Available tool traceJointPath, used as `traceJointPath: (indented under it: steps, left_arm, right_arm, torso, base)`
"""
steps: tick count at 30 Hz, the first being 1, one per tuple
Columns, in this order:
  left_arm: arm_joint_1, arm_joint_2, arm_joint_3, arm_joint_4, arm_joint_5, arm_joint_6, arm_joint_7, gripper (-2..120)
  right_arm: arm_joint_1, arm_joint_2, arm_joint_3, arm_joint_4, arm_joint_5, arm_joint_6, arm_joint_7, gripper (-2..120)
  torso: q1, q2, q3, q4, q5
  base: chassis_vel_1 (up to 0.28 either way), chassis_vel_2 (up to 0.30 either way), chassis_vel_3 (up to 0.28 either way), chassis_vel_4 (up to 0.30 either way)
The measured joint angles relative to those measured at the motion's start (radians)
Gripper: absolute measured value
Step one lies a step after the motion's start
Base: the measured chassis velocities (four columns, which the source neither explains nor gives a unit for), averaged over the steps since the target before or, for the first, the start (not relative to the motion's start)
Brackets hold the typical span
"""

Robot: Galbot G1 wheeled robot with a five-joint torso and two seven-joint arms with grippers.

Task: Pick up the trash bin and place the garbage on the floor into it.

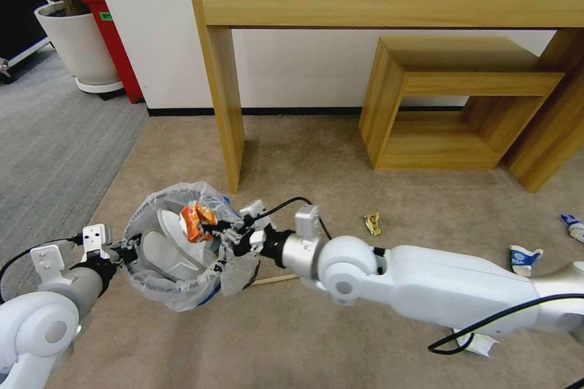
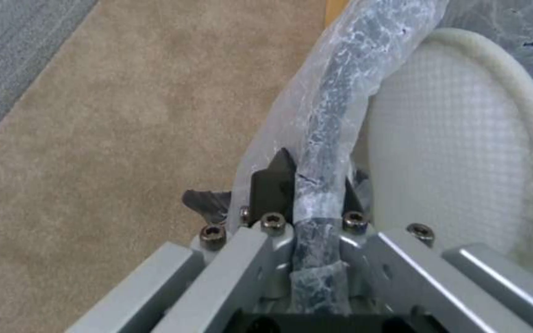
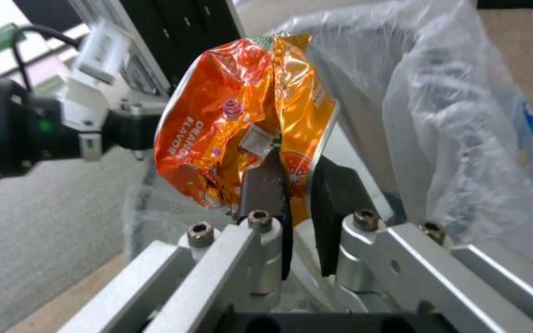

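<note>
Carpet stretches below a robot that holds the trash bin [image 1: 176, 246] off the floor at about 7 o'clock in the head view. The left gripper [image 1: 121, 253] is clamped on the bin's bagged rim at its 9 o'clock side; the left wrist view shows the dark rim pinched between the jaws. The right gripper [image 1: 220, 232] reaches in from 3 o'clock and pinches a crumpled orange wrapper [image 1: 196, 221] above the bin's mouth, jaws closed on the foil.

Inside the bin, two white slippers lie side by side; nothing else in it can be made out.

Risks, as a judgement: the bin hangs from one rim grip, so it could tilt or slip and spill the slippers. The loose liner [image 1: 240, 267] billows near the right gripper and could snag on it. The light wrapper might cling to a jaw or drift past the rim when released.

Garbage remains on the floor: a yellowish scrap [image 1: 371, 223] at 3 o'clock from the bin, blue-white wrappers [image 1: 524, 257] far out at 3 o'clock, and a wooden stick [image 1: 275, 279] just beside the bin, under the right arm.
</note>
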Motion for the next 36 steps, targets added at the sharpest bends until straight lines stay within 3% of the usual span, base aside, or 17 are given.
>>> traceJointPath:
  steps: [11, 24, 28, 31, 36]
  left_arm:
    - [-0.001, -0.010, 0.002, 0.000, 0.004, 0.000, 0.003, 0]
    - [0.004, -0.011, -0.001, 0.008, 0.008, -0.002, 0.005, 0]
    - [0.007, -0.010, -0.003, 0.014, 0.010, -0.003, 0.005, 0]
    - [0.008, -0.003, -0.010, 0.022, 0.012, -0.004, 0.006, 0]
    - [0.006, 0.002, -0.011, 0.029, 0.012, -0.004, 0.006, 0]
  right_arm:
    - [0.011, 0.063, -0.028, -0.029, -0.006, -0.022, 0.053, 7]
    - [-0.013, 0.038, 0.007, -0.009, -0.035, -0.020, 0.055, 52]
    - [-0.038, 0.031, 0.072, 0.007, -0.038, -0.005, 0.058, 65]
    - [-0.077, 0.001, 0.187, 0.029, -0.034, 0.001, 0.070, 82]
    - [-0.127, -0.033, 0.290, 0.038, -0.032, 0.002, 0.074, 93]
  torso:
    - [0.000, 0.000, 0.000, -0.0001, 0.0000]
    - [0.000, 0.000, 0.000, -0.0001, 0.0001]
    - [0.000, 0.000, 0.000, 0.0000, 0.0002]
    - [0.000, 0.000, 0.000, 0.0002, 0.0002]
    - [0.000, 0.000, 0.000, 0.0000, 0.0002]
  base:
    - [0.000, 0.000, 0.000, 0.000]
    - [0.000, 0.000, 0.000, 0.000]
    - [0.000, 0.000, 0.000, 0.000]
    - [0.000, 0.000, 0.000, 0.000]
    - [0.000, 0.000, 0.000, 0.000]
